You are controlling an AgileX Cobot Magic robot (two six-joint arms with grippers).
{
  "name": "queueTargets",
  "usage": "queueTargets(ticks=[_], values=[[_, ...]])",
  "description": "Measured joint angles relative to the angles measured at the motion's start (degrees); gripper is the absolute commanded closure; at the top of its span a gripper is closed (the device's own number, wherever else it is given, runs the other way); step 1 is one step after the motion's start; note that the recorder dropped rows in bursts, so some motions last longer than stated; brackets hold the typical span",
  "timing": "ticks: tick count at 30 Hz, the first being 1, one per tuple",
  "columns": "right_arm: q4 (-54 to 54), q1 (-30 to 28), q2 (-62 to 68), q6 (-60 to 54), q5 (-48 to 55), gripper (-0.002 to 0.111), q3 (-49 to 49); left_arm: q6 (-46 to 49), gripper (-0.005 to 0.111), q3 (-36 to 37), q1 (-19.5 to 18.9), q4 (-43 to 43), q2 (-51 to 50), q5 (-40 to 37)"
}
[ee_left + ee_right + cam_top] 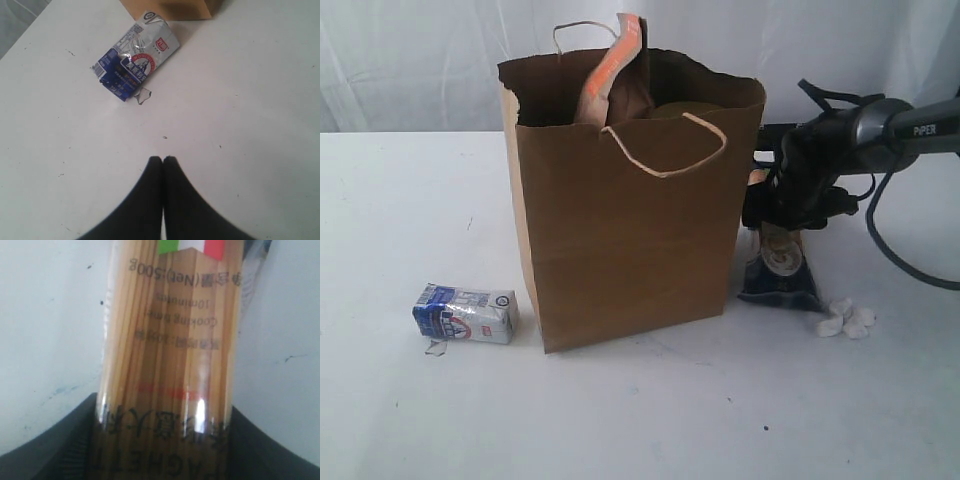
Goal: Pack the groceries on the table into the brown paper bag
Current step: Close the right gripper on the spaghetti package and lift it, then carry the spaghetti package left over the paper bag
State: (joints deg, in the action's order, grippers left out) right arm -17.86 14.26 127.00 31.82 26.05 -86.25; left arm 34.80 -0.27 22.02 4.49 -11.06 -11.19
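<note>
The brown paper bag (630, 230) stands upright mid-table, with an orange-edged pouch (617, 70) and a rounded lid (682, 108) showing above its rim. A small blue-white carton (465, 313) lies on its side to the bag's left; the left wrist view shows the carton (135, 62) beyond my left gripper (163, 159), which is shut and empty over bare table. Right of the bag lies the long pasta packet (780, 265). My right gripper (788, 205) is down on it. In the right wrist view the pasta packet (170, 340) fills the gap between both dark fingers (75, 440).
A few small white lumps (847, 318) sit on the table (400, 200) just right of the packet's near end. The bag's corner (170, 7) shows beyond the carton. The right arm's black cable (890, 250) loops beside the packet.
</note>
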Motion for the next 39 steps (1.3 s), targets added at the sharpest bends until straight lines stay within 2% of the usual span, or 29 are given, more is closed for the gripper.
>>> queueTargets(ticks=[15, 20, 30, 39], values=[[3.4, -1.3, -9.2, 1.1, 2.7, 0.108, 4.7, 0.0, 0.107, 0.0, 0.0, 0.0, 0.0, 0.0], [2.7, -2.6, -15.0, 1.1, 0.6, 0.108, 4.9, 0.0, 0.107, 0.0, 0.0, 0.0, 0.0, 0.0], [2.6, -7.3, -29.4, 1.1, -6.7, 0.108, 12.6, 0.0, 0.107, 0.0, 0.0, 0.0, 0.0, 0.0], [2.7, -7.9, -41.1, 1.2, -14.5, 0.108, 15.5, 0.0, 0.107, 0.0, 0.0, 0.0, 0.0, 0.0]])
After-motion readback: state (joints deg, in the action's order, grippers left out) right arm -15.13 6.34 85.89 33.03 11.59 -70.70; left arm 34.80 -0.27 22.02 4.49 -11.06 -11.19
